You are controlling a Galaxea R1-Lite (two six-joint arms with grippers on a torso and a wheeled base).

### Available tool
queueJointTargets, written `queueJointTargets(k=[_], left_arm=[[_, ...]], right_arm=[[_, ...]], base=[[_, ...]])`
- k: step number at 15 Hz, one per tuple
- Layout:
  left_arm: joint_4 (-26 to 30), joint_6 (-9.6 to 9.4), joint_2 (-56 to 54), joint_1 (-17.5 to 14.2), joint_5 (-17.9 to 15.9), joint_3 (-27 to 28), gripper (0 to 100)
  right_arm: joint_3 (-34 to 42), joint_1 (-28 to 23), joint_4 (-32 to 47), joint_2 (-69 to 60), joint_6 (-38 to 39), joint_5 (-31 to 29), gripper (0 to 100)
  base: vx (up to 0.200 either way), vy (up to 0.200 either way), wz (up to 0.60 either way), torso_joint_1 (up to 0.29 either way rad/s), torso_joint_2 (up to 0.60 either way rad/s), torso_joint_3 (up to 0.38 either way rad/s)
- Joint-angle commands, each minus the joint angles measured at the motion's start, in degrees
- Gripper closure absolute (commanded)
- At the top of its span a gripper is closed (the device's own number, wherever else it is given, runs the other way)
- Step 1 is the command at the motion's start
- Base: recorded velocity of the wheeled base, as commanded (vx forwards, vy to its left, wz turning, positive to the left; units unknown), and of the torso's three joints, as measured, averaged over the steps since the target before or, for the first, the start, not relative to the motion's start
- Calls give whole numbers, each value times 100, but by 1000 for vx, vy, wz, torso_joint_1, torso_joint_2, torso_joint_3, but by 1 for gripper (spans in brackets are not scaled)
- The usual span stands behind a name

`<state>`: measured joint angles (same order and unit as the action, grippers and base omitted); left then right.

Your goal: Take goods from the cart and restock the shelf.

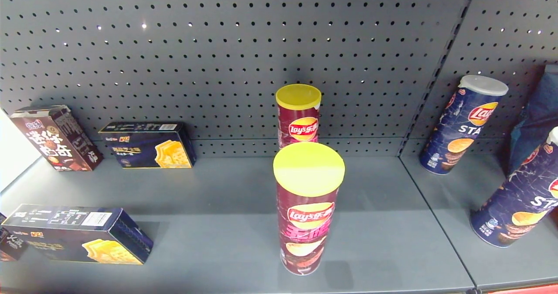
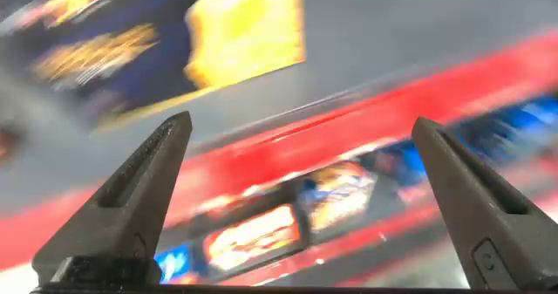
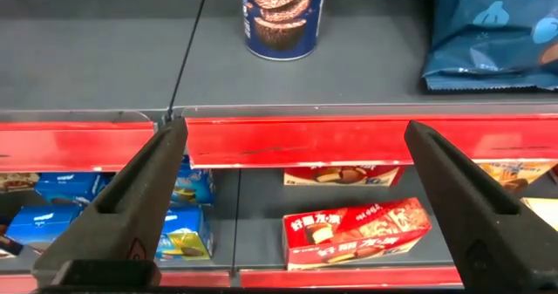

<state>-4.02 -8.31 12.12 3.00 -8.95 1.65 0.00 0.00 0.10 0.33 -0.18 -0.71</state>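
Observation:
On the grey shelf (image 1: pixel 392 224) two maroon chip cans with yellow lids stand upright, one at the front (image 1: pixel 307 207) and one behind it by the pegboard (image 1: pixel 298 115). My left gripper (image 2: pixel 301 124) is open and holds nothing. It hangs in front of the red shelf edge (image 2: pixel 349 128), below a dark blue cracker box (image 2: pixel 174 41). My right gripper (image 3: pixel 294 128) is open too, with nothing between its fingers. It faces the red shelf edge (image 3: pixel 305 141) in front of a blue chip can (image 3: pixel 281 15).
Two blue chip cans (image 1: pixel 462 124) (image 1: pixel 518 198) and a blue bag (image 1: pixel 538 115) stand on the right section. Dark blue cracker boxes (image 1: pixel 148 145) (image 1: pixel 78 233) and a brown box (image 1: pixel 56 137) lie at the left. A lower shelf holds a red box (image 3: pixel 357 233) and blue boxes (image 3: pixel 52 215).

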Motion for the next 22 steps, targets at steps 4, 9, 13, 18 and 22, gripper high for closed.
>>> queueJointTargets(k=[4,9,13,18,22], left_arm=[[112,550,-1194,-291,77,-165,0],[103,673,-1194,-300,113,-165,0],[86,972,-1194,-291,113,-165,0],[60,1499,-1194,-291,280,-156,0],[16,2159,-1194,-291,411,-147,0]], right_arm=[[0,0,-1,2,-8,0,0],[0,0,-1,2,-8,0,0],[0,0,-1,2,1,0,0],[0,0,-1,2,-8,0,0],[0,0,-1,2,-17,18,0]], base=[[0,0,0,0,0,0],[0,0,0,0,0,0],[0,0,0,0,0,0],[0,0,0,0,0,0],[0,0,0,0,0,0]])
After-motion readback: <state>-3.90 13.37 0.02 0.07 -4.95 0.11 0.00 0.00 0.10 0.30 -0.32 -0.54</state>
